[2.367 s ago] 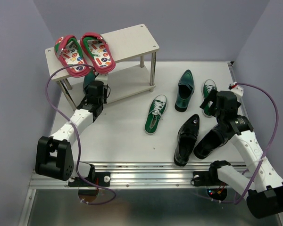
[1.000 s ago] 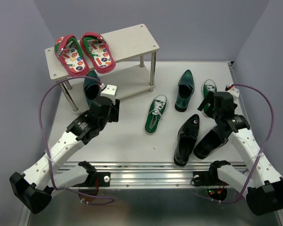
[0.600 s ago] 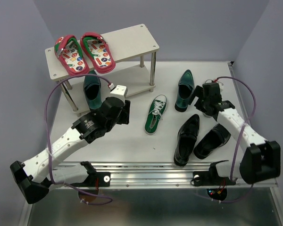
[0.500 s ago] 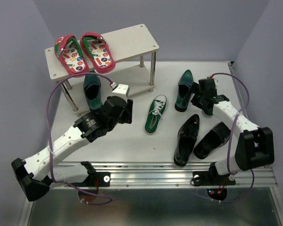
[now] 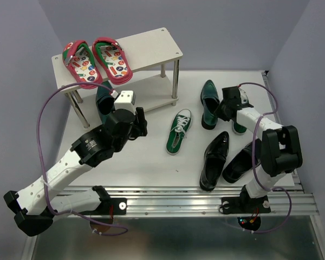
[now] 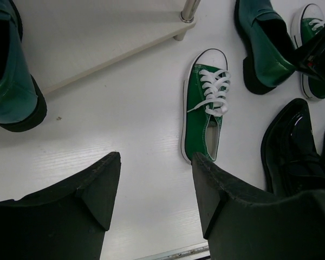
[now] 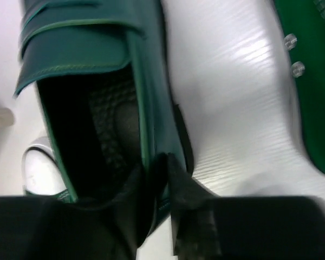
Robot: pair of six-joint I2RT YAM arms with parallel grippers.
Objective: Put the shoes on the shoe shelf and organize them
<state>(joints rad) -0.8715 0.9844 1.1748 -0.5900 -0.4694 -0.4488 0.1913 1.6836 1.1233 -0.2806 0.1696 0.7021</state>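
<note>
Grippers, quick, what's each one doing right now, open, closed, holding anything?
Left gripper: open, holding nothing.
Right gripper: closed on the side wall of the teal dress shoe, near its heel opening.

Up top, red flip-flops with patterned insoles (image 5: 112, 60) crowd the left half of the off-white two-tier shelf (image 5: 151, 46), its right half lying open.

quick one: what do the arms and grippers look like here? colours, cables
The left arm and right arm: white link shells, black joint housings, a purple cable looping along each. The left gripper and right gripper: matte black wedge-shaped fingers. A white camera block on the left wrist.
</note>
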